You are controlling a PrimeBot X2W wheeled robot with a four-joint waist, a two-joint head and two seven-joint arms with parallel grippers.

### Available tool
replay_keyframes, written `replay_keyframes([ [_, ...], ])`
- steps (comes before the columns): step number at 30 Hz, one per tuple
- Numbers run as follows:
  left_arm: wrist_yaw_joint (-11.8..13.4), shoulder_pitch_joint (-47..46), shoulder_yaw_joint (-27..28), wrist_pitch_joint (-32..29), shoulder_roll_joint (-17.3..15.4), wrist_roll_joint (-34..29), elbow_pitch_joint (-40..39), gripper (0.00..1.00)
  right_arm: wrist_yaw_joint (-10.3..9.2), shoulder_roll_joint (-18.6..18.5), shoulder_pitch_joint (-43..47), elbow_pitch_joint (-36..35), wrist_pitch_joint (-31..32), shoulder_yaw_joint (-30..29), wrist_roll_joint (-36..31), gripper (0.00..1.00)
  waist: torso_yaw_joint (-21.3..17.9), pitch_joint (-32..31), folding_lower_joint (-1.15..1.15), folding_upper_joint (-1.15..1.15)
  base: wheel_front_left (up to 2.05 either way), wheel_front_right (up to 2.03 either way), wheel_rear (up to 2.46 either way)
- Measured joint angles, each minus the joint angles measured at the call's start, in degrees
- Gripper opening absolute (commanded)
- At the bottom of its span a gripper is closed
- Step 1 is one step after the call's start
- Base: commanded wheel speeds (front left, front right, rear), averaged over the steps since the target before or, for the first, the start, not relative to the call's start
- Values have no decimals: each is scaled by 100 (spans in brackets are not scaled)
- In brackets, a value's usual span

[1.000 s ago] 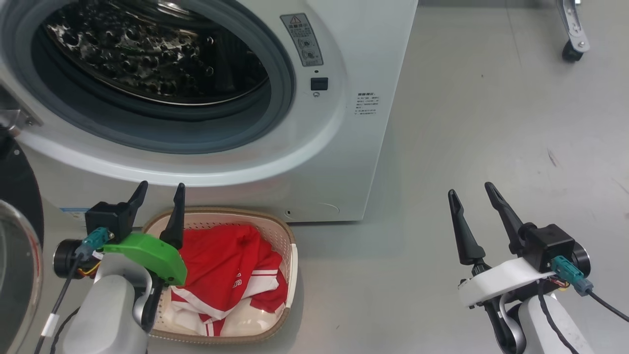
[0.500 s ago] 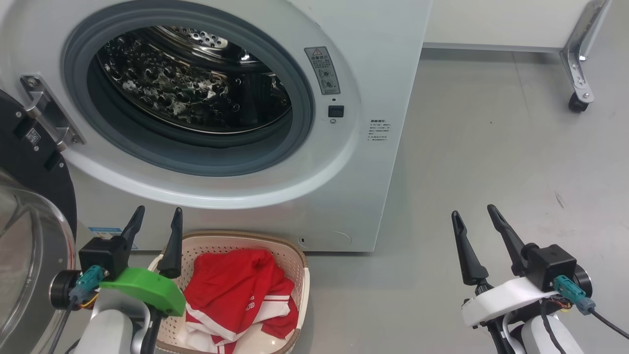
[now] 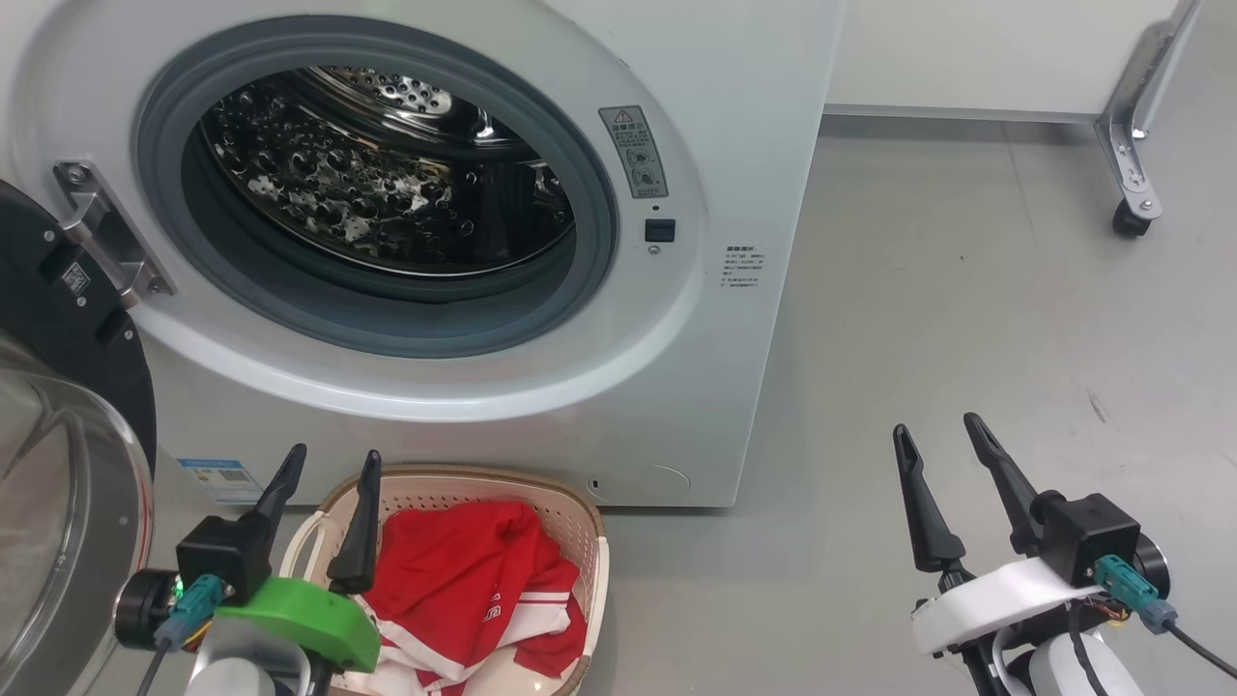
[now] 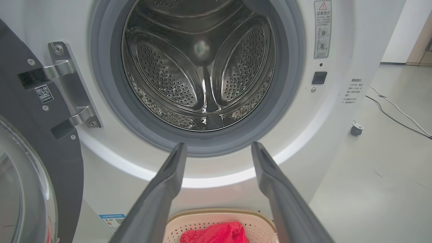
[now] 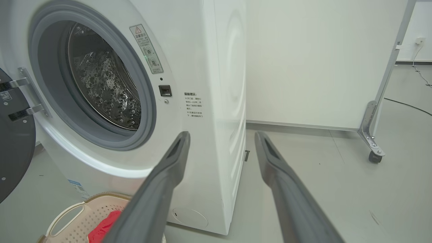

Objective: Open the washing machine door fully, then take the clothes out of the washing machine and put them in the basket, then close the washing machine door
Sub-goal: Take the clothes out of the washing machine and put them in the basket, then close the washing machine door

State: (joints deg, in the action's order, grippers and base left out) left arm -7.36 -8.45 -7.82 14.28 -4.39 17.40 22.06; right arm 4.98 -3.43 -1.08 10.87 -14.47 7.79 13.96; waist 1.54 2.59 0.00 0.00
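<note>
Drum [image 3: 387, 184] looking empty; clothes [image 3: 464, 570] lying in basket [image 3: 454, 488] just before washing machine [image 3: 676, 387]. Washing machine door [image 3: 58, 435] hanging open at machine's left. Left end effector [image 3: 334, 452] and right end effector [image 3: 935, 425] gaping, holding nothing. Likely risks: left arm clipping basket while swinging door; weak push leaving latch [image 3: 659, 230] uncaught.

- My head view looks forward and down from above onto the washing machine [image 3: 734, 116] front; the left gripper [image 3: 334, 451] and right gripper [image 3: 935, 423] stand at its bottom edge.
- My left wrist view sits low and near, facing straight into the drum [image 4: 202, 67] along its own fingers [image 4: 168, 179].
- My right wrist view sits low and further right, facing the machine's front corner obliquely, with floor [image 5: 337, 175] beyond.
- All three views share the drum, the warning label [image 3: 633, 150] and the basket [image 3: 464, 491].
</note>
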Motion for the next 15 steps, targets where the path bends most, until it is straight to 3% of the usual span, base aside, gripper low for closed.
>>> replay_keyframes([
  [15,0,324,10,1,2,-137,-446,100,0,7,61,-98,0,-20,-1,100,-67,-15,0,0,0,0,0],
])
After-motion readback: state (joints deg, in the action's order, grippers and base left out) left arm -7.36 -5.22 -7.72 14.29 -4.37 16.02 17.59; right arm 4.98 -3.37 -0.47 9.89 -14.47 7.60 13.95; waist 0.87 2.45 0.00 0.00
